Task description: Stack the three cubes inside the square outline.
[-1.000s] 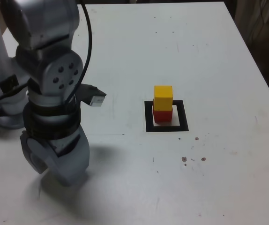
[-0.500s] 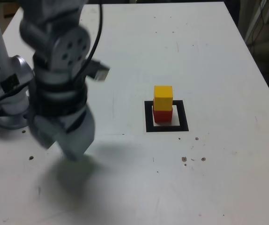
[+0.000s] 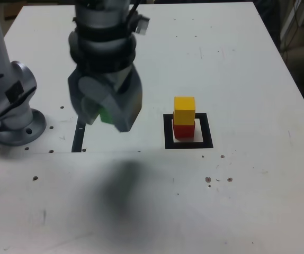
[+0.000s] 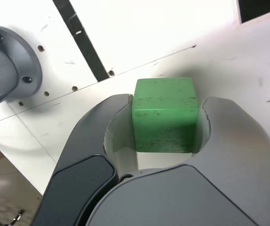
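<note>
Up above the worktop [image 3: 258,185], the end effector [image 4: 168,106] is clamped on the green cube [image 4: 165,115], one finger pressed to each of two opposite sides. The wrist view shows the cube plainly between the curved inner faces of the fingers, with small dark scuffs on its green surfaces. In the exterior view only a bit of green shows between the fingers, the rest being hidden by the grey gripper body, whose edges are slightly blurred. A soft dark shadow [image 3: 123,185] lies on the white surface below it. The other two cubes are stacked inside the square outline [image 3: 168,138], to the exterior view's right of the end effector: the red cube [image 3: 184,132] sits underneath, and the yellow cube [image 3: 184,110] rests on top of it, hiding part of it. Pale white centre shows beside the red cube, toward the exterior view's right, within the thick black border. The green cube is apart from that stack. Over on the exterior view's left stands the arm's round grey base [image 3: 19,132], with a straight black strip [image 3: 78,138] on the worktop between it and the square outline. A thin line [image 3: 157,152] runs across the white surface, and small dark holes [image 3: 35,178] dot it near the base.
</note>
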Tool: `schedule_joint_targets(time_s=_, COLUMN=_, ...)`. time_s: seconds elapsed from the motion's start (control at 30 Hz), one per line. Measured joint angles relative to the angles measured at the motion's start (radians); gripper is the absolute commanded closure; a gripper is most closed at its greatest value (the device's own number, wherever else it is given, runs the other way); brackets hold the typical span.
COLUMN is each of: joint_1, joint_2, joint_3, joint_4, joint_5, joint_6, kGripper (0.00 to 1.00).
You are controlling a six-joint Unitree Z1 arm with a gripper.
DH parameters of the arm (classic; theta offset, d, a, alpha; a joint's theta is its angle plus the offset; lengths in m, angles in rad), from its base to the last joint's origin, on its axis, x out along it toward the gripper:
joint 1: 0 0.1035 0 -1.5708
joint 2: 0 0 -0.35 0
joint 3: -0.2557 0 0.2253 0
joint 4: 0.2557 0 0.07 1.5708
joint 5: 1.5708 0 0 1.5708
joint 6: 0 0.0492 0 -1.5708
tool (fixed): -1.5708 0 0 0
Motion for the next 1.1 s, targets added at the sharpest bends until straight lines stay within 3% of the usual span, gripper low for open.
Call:
schedule_joint_targets(time_s=0.57, joint_1=0.248, joint_2=0.110, joint_3=-0.257, joint_4=0.084, joint_5=-0.007, joint_6=0.053, kGripper=0.74)
schedule_joint_targets(time_s=1.1, joint_1=0.303, joint_2=0.222, joint_3=-0.368, joint_4=0.085, joint_5=-0.036, joint_6=0.087, kGripper=0.74)
